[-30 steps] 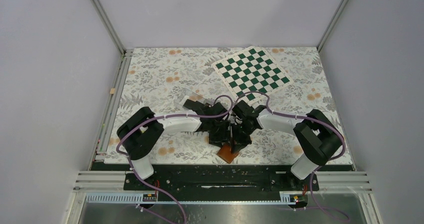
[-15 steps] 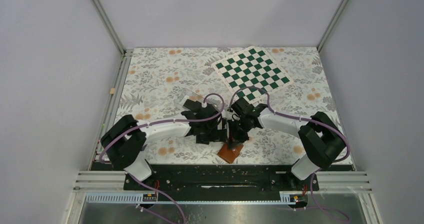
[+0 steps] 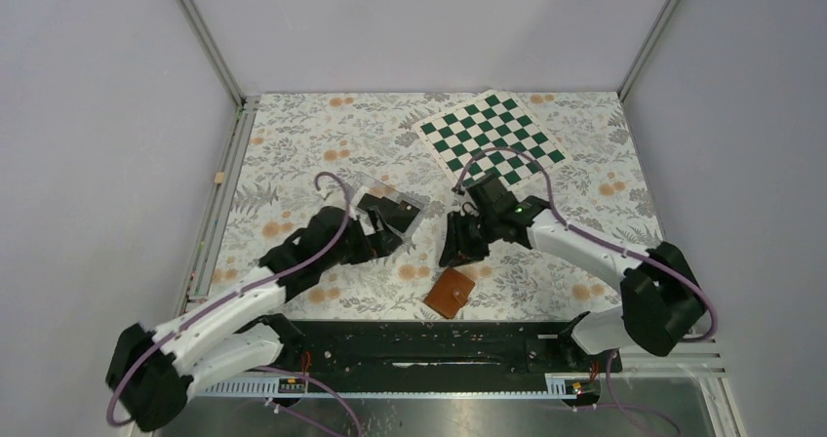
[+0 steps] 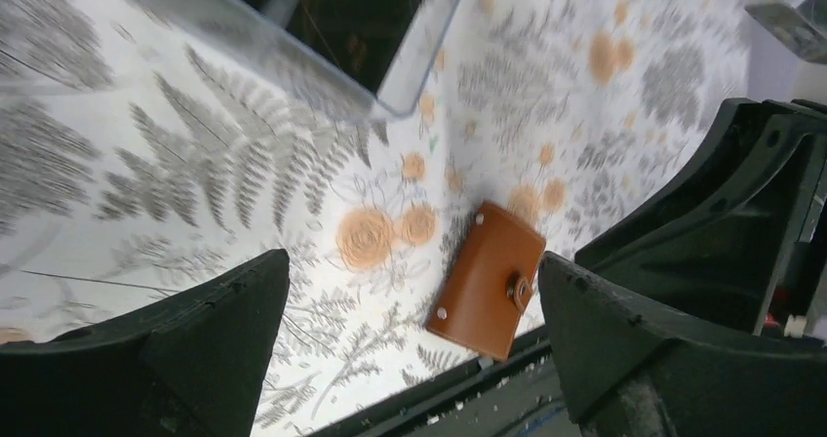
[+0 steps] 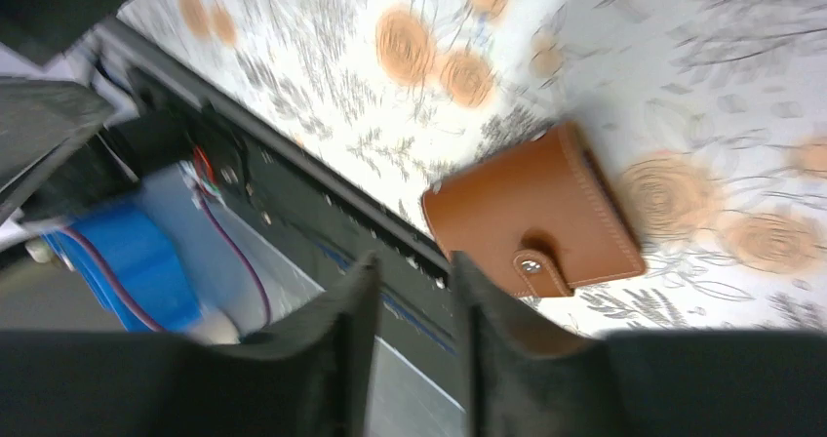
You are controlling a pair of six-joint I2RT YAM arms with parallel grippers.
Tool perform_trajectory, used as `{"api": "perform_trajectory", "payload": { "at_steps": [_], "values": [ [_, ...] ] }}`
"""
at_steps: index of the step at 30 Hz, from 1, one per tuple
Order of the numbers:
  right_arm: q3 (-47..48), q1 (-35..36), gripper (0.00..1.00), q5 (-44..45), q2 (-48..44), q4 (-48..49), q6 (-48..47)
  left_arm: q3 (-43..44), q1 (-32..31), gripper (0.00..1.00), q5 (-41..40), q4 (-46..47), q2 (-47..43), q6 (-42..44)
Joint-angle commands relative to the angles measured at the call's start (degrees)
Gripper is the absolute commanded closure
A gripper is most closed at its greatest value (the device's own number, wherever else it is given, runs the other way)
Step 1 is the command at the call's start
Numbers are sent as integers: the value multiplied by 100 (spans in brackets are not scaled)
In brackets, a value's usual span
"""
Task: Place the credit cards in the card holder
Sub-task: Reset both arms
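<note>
Card holder (image 3: pixel 450 292), closed with its snap tab fastened, lying flat on the desk (image 3: pixel 293 144) just beyond and below the right end effector (image 5: pixel 414 266), close to the desk's near edge. The right end effector's fingers are drawn almost together with only a narrow slit between them, and nothing is held. The left end effector (image 4: pixel 412 261) is spread wide and empty. The card holder appears ahead of it between the finger lines, and the clear plastic box (image 4: pixel 410 86) sits farther ahead.

The credit cards (image 4: pixel 356 18) show as dark rectangles inside that box, well apart from the card holder.

Likely hazards:
- A sideways nudge could slide the holder off the edge onto the black base rail (image 5: pixel 293 193).
- The fastened tab would block any insertion until it is undone.
- Thin cards lying flat in a walled box may slip from the fingers or lift several at once.
- The arms could collide if they converge.

The number of cards, the sleeves inside the holder and the box's far wall cannot be made out. The right wrist view is motion-blurred.
</note>
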Motion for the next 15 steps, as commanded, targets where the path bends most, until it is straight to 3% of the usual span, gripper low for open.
{"api": "perform_trajectory", "payload": {
  "at_steps": [1,5,9,10,12,15],
  "values": [
    [-18,-749,53,540,-887,-32,-203,-186,500,1,-971,184,-1343,721],
    [-147,-1674,28,1557,-1784,-446,-910,-385,1099,1,-1953,-44,-2421,1503],
    [-554,-2054,10,4099,-2765,-273,-1730,-584,2089,1,-1855,298,-2716,2406],
    [-751,-2060,6,4952,-2958,55,-1898,-597,2398,1,-1708,350,-2587,2558],
    [-1338,-2069,2,5765,-3323,987,-2410,-641,2997,1,-1442,527,-2146,2804],
    [-2362,-2096,1,6281,-3600,2748,-3005,-838,3684,1,-1158,1232,-1417,3097]
  ]
}}
